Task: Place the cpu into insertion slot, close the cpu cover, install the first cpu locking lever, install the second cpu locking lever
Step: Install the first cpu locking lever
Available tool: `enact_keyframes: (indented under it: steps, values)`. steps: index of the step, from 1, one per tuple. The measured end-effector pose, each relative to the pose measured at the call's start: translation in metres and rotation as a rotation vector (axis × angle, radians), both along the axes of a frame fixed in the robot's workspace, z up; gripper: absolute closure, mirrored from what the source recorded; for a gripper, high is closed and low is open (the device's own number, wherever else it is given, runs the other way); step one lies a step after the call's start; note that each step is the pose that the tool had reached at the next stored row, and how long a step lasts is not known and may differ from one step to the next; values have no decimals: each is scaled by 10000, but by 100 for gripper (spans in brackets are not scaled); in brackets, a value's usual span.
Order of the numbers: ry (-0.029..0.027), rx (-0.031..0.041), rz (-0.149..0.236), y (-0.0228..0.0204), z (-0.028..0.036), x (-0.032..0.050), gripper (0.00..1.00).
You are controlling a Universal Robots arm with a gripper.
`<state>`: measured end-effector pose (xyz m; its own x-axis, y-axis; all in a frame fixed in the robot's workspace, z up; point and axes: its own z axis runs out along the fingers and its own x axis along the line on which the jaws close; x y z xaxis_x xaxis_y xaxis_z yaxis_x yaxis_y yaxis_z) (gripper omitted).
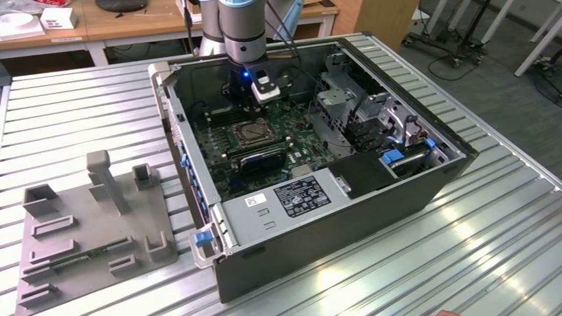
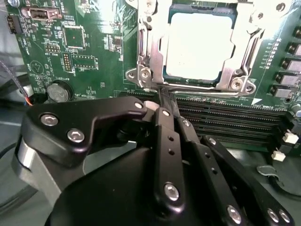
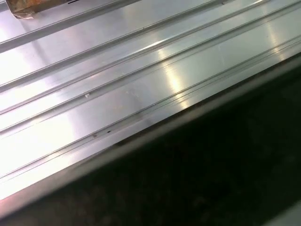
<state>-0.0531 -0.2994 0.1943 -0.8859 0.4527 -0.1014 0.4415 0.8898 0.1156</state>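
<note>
**CPU seated under its cover, gripper closed at the socket's edge**

At about 8 o'clock in the exterior view a grey moulded fixture tray (image 1: 92,227) rests on the ribbed aluminium table (image 1: 491,243). Toward the centre stands the open black computer case (image 1: 351,217), with the green motherboard (image 1: 263,141) lying flat inside. The small square insertion slot with its silvery rim (image 1: 249,135) sits near the middle of that board, and the arm's black gripper (image 1: 246,99) hangs at 12 o'clock from it, just beside.

In the second wrist view, a round coin cell battery (image 2: 58,91) shows at 9 o'clock. The gripper (image 2: 163,96) has its jaws drawn together, holding nothing (the tips meet just at the lower rim of the socket). At 12 o'clock from the tips lies the flat silvery-beige square cpu (image 2: 200,45), seated in the slot, with the thin silvery metal cpu cover (image 2: 146,47) framing it. Long black memory slots (image 2: 230,122) run at 3 o'clock.
</note>
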Motion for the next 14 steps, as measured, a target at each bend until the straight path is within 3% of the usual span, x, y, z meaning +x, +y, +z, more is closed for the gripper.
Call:
enact_keyframes:
  steps: [4, 14]
  values:
    - [-2, 15, 0, 2, 31, 1, 89]
    - [1, 5, 0, 0, 222, 1, 89]
